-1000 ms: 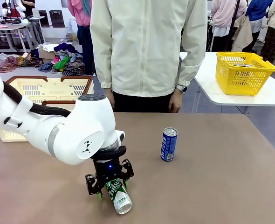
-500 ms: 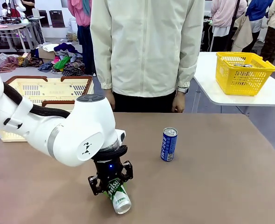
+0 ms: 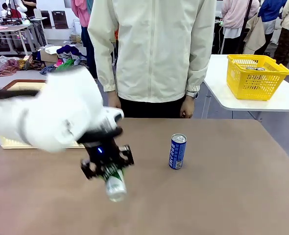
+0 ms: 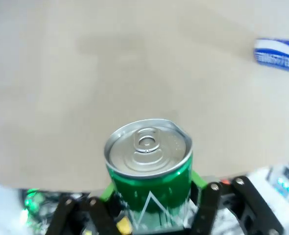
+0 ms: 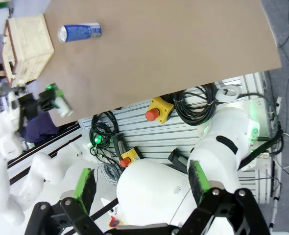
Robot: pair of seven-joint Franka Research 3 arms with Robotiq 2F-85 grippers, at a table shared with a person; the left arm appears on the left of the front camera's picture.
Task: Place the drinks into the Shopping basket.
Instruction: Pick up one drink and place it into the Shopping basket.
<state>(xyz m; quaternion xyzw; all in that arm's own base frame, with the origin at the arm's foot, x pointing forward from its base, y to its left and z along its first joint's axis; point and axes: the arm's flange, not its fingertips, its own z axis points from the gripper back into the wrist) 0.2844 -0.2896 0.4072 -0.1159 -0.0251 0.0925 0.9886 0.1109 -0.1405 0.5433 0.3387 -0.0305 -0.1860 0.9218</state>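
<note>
Far left: Shopping basket (image 3: 16,86) sits at the table's (image 3: 232,196) far-left corner, partly hidden by the blurred left arm (image 3: 51,115).

Left of centre: left gripper (image 3: 107,164) is clamped on the green can (image 3: 114,183), fingers on either side of the body. The can is tilted, with its silver end low and toward the near edge, and looks clear of the tabletop. The left wrist view shows its pull-tab end (image 4: 148,149) facing up toward the camera.

Centre, far side: person (image 3: 154,49) stands at the table edge, hands down.

Right of centre: blue can (image 3: 177,151) is upright on the table, well apart from the basket.

Far right: yellow basket (image 3: 256,76) on a separate white table (image 3: 281,100).

Right gripper (image 5: 141,185): jaws spread wide, nothing between them, back off the near edge of the table.
</note>
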